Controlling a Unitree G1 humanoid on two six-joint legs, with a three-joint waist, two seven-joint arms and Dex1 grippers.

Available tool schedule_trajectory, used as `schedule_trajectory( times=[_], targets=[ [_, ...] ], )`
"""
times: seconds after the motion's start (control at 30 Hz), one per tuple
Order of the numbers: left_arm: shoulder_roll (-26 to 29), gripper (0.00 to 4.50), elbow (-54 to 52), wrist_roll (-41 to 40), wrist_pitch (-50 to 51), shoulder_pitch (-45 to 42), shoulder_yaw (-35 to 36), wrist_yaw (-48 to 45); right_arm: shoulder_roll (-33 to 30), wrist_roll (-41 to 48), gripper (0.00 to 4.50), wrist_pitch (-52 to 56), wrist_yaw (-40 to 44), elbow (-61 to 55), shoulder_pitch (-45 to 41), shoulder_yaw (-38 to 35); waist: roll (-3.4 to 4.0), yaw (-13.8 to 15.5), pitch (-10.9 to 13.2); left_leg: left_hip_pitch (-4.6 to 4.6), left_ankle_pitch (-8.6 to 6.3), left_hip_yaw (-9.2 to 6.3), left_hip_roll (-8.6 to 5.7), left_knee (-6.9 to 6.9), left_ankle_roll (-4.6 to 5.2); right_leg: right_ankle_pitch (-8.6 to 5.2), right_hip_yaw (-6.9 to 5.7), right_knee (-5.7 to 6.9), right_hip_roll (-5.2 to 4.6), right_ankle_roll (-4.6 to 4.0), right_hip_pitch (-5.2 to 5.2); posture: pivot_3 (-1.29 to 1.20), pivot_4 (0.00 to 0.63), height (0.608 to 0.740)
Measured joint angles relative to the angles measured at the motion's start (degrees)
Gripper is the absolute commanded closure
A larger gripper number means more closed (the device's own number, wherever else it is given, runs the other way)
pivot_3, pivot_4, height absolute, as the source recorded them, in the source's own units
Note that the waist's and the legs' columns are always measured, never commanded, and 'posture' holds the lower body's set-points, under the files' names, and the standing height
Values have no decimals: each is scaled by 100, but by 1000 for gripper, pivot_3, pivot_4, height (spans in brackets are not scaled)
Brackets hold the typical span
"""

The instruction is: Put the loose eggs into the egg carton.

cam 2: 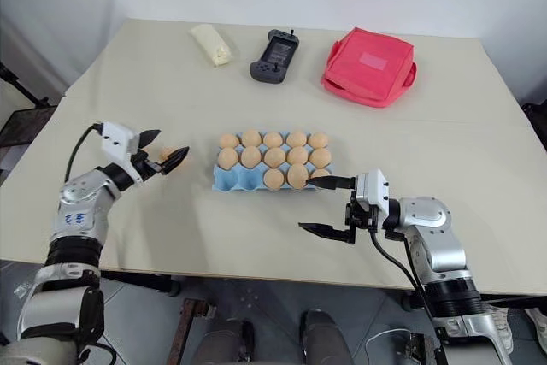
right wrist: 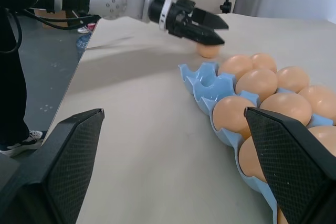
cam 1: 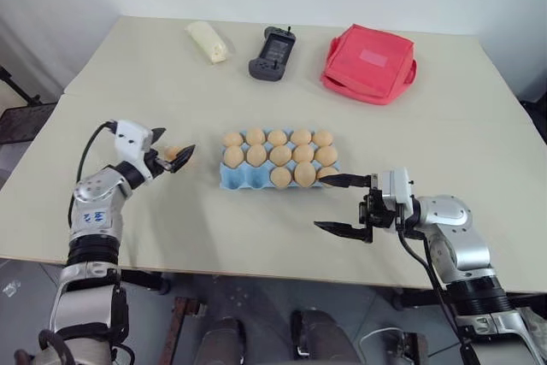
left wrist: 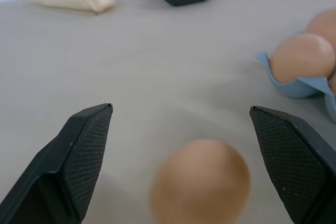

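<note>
One loose egg [cam 1: 173,152] lies on the table left of the light blue egg carton [cam 1: 232,180]. My left gripper [cam 1: 169,149] is open, level, with one finger on either side of that egg [left wrist: 199,182] and a gap to each pad. The carton holds tan eggs [cam 1: 280,156] in its back and middle rows and at the right of the front row; the two front-left cups [cam 1: 244,179] are bare. My right gripper [cam 1: 344,205] hangs open at the carton's front right corner, pointing left, with nothing between its fingers [right wrist: 294,161].
At the table's far side lie a pale cream packet [cam 1: 209,41], a black handheld device [cam 1: 273,53] and a red pouch [cam 1: 369,63]. The table's front edge [cam 1: 256,275] runs beneath both arms.
</note>
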Motion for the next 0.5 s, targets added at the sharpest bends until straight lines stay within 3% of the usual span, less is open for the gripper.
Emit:
schedule_trajectory(
  times=[0.13,0.37,0.5],
  targets=[
    [-49,35,538,86,-76,-129,-169,-201,8,0,0,1,-62,-73,11,5,0,0,0,0,0,-1,1,2,-1,0,-4,-3,1,0,-1,0,150,740],
    [-11,2108,671,78,-235,-188,-171,-418,19,0,0,2,-110,-98,26,10,0,3,0,1,0,-1,0,16,-1,0,-5,1,-4,-1,0,0,150,740],
    [-65,2108,-37,-298,-278,13,-86,-822,25,0,0,3,-123,-110,50,10,0,6,0,0,1,-3,0,16,-3,0,-8,2,-8,-1,0,0,150,740]
  ],
)
